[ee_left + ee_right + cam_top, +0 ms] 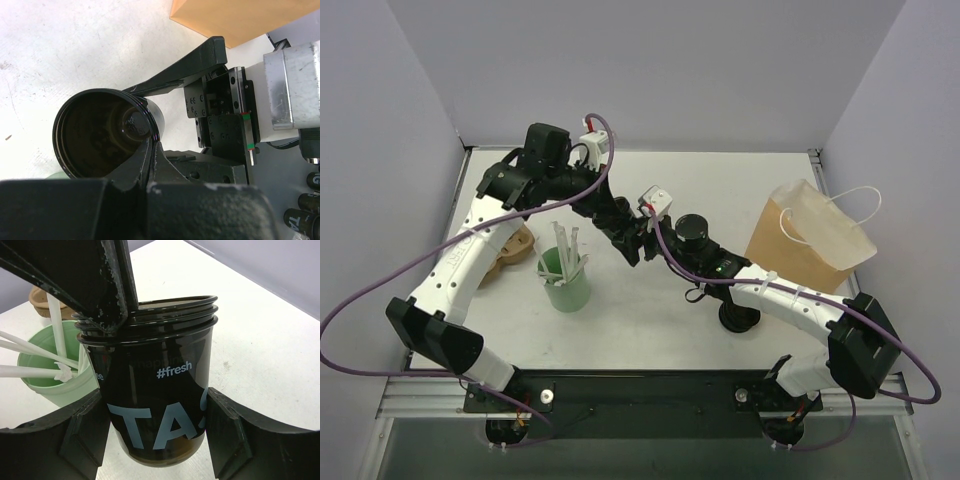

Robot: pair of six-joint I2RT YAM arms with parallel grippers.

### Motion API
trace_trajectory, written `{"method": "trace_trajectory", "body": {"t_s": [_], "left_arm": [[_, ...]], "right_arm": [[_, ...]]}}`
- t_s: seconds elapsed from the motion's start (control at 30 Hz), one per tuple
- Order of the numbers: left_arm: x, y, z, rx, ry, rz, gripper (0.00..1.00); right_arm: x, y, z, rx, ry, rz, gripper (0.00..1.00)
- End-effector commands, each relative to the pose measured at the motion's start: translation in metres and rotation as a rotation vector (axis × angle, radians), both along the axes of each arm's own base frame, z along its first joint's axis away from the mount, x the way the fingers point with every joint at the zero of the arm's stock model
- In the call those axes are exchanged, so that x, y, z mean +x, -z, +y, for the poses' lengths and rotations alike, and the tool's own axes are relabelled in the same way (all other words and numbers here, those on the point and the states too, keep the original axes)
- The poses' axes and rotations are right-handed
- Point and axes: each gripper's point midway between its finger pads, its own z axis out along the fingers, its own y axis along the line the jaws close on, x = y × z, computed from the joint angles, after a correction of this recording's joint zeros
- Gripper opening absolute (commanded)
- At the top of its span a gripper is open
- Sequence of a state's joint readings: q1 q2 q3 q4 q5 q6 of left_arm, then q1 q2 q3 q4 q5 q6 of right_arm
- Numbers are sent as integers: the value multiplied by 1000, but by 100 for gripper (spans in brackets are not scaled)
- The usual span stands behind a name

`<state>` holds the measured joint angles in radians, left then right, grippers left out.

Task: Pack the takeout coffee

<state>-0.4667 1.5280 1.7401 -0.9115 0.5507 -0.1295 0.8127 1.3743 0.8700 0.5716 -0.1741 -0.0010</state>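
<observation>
Left gripper (106, 322) reaches in from above and is clamped on the rim of the takeout coffee (160, 390) — one finger (145, 155) sits inside the dark mouth, the other outside the wall. Right gripper (157, 435) takes the same cup lower down. You see its two pads set against opposite sides of the body, closed on it, so both arms have hold at once.

Cup is upright — long axis near vertical, mouth up, base toward the table (720, 190). Its printed lettering reads level in your right wrist view. Several ridges ring the rim. The base is clear of the table.

From overhead the two grippers meet near mid-table, and the cup is mostly hidden under them. Green cup (566, 285) with white sticks (570, 248) in it stands just beside, on the left arm's side. Brown paper bag (805, 245) stands well apart, toward the right edge.
</observation>
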Motion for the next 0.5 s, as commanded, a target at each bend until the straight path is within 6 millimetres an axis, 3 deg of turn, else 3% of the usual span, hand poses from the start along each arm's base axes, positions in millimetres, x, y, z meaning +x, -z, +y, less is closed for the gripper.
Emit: {"method": "trace_trajectory", "body": {"t_s": [0.0, 0.27, 0.47], "left_arm": [[13, -30, 7, -8, -46, -82, 0], [16, -41, 8, -1, -51, -103, 0], [4, -45, -3, -62, 13, -65, 0]], "right_arm": [[-3, -23, 0, 63, -21, -54, 51], [-6, -21, -1, 56, -33, -49, 51], [-7, -21, 0, 50, -46, -49, 51]]}}
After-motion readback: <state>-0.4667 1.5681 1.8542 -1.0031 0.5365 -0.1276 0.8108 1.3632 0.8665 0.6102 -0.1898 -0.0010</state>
